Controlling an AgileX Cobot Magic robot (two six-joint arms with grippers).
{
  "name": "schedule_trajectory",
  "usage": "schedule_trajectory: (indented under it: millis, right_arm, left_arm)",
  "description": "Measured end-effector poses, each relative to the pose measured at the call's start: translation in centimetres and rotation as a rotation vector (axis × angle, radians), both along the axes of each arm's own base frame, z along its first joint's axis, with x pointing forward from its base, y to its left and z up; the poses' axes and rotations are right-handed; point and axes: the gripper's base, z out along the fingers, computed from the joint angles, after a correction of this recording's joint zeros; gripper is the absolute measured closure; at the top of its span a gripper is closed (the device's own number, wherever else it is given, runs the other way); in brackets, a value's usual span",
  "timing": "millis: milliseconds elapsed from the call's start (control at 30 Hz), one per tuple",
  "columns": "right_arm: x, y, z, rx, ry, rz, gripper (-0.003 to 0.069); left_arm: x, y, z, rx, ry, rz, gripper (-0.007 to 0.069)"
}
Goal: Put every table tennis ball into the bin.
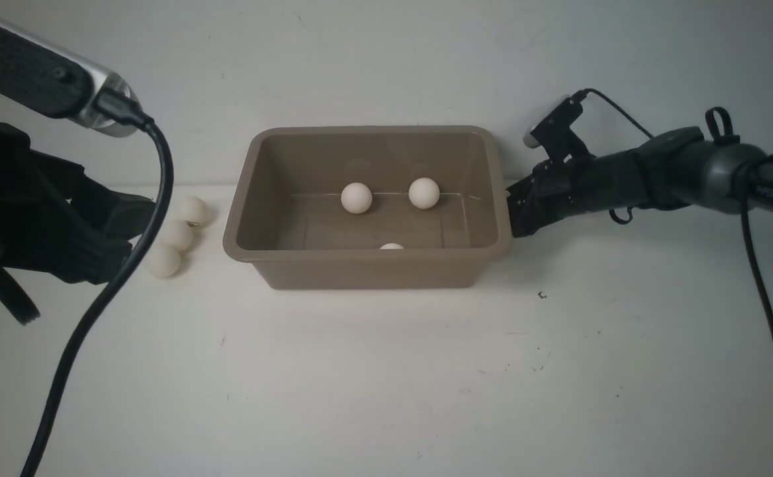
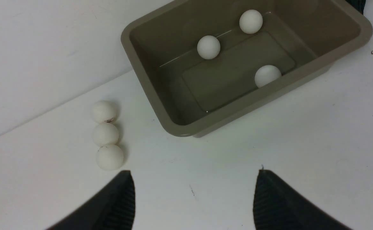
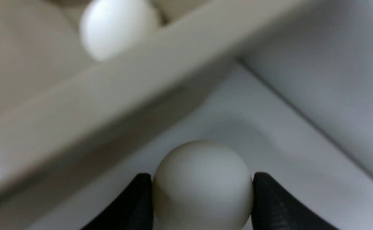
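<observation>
The grey-brown bin [image 1: 366, 268] stands mid-table with three white table tennis balls inside [image 1: 356, 197] [image 1: 424, 193] [image 1: 391, 246]. Three more balls [image 1: 193, 211] [image 1: 177, 234] [image 1: 163, 260] lie in a row on the table left of the bin; one has a small dark mark [image 2: 104, 111]. My left gripper [image 2: 195, 174] is open and empty, just short of that row. My right gripper [image 3: 202, 179] is shut on another ball [image 3: 202, 191], close outside the bin's right wall [image 3: 109, 95]. That ball is hidden in the front view.
A white wall runs close behind the bin. The left arm's black cable [image 1: 95, 311] hangs down over the table's left side. The right arm [image 1: 658, 172] reaches in from the right.
</observation>
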Motion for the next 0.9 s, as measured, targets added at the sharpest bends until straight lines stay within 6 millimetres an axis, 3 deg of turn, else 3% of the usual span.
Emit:
schedule_trajectory:
  millis: [333,733,900]
  right_arm:
    - [0.1,-0.4,0.5,-0.046,-0.021,0.002,0.0300]
    - [-0.2,-5.8,8.1,-0.049,-0.109,-0.064,0.0300]
    - [-1.3,-5.7,11.5,-0.018,-0.128,-0.014,0.0300]
  left_arm:
    - [0.0,0.2,0.0,0.031,-0.006,0.003,0.0178]
    - [0.4,2.1,0.1,0.170,-0.043,0.166,0.0178]
    - [0.5,2.3,0.1,0.164,-0.045,0.191,0.0178]
